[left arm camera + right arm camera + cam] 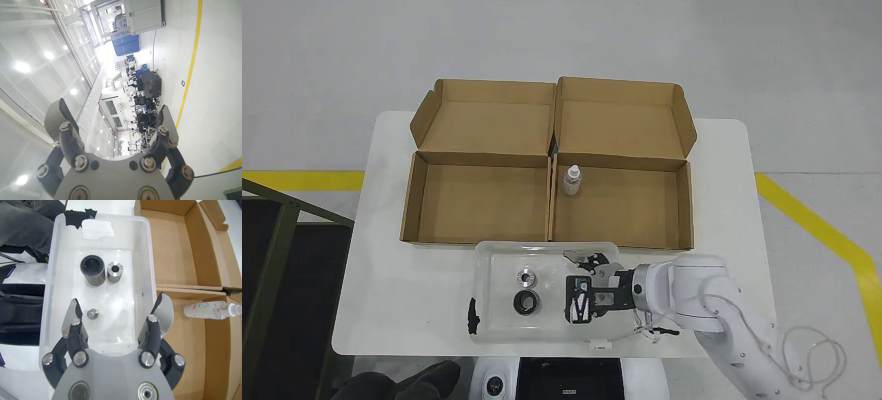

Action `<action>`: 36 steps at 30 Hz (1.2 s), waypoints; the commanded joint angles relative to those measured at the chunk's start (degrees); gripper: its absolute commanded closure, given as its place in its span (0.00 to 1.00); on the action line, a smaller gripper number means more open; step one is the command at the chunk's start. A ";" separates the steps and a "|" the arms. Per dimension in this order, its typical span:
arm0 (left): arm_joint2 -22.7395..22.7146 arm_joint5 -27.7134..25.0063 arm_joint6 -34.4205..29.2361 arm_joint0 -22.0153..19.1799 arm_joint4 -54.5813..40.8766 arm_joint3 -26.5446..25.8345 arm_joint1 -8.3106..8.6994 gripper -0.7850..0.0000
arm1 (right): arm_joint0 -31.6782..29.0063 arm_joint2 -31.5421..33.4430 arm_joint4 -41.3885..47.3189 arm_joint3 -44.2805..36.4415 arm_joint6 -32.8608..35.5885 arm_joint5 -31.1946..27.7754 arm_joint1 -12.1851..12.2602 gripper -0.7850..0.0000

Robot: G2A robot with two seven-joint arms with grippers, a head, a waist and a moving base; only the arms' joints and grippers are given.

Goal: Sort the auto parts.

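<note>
Three metal parts stand in a clear plastic bin [476,280] [149,256] at the middle of the desk's [382,300] front edge. All three stand on end with the long axis vertical. The dark linear bearing [527,302] [92,271] and the smaller steel bushing [528,277] [115,272] are close beside each other in the bin's left half, bores facing up. The bearing is nearer the front wall and the bushing nearer the rear wall. A small stepped steel plug [92,314] stands apart from them, toward the bin's right end.

The right claw [572,298] [118,300] hangs over that right end with its fingers spread wide, pointing toward the desk's left edge and holding nothing. The plug sits below, just inside the finger on the front side.

The left claw [113,105] is also spread and empty, aimed up into the room.

Two open cardboard boxes sit side by side along the bin's rear wall — the left box [477,205] [166,247] and the right box [632,205] [189,342]. A white spray bottle [571,180] [206,311] is in the right box near the shared wall, its nozzle end toward the desk's rear edge — lying or upright, I cannot tell. Black tape [472,318] [75,217] marks the bin's left end.
</note>
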 commanded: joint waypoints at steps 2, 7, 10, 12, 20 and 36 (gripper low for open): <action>0.00 0.00 0.00 0.00 0.00 0.00 0.00 0.00 | -0.57 -1.09 -0.15 0.01 0.85 -0.15 0.16 0.19; 0.00 0.00 0.00 0.00 0.00 0.00 0.00 0.00 | -0.62 -2.45 -1.35 0.37 1.98 0.17 0.37 0.22; 0.00 0.00 0.00 0.00 0.00 0.00 0.00 0.00 | -0.31 -3.46 -2.99 0.66 3.25 0.41 0.46 0.22; 0.00 0.00 0.00 0.00 0.00 0.00 0.00 0.00 | -0.12 -4.06 -3.33 0.86 3.33 0.56 0.48 0.24; 0.00 0.00 0.00 0.00 0.00 0.00 0.00 0.00 | 1.40 -6.58 -5.69 1.84 5.64 1.03 0.49 0.28; 0.00 0.00 0.00 0.00 0.00 0.00 0.00 0.00 | 6.29 -13.80 -6.55 5.90 10.90 2.43 -0.39 0.45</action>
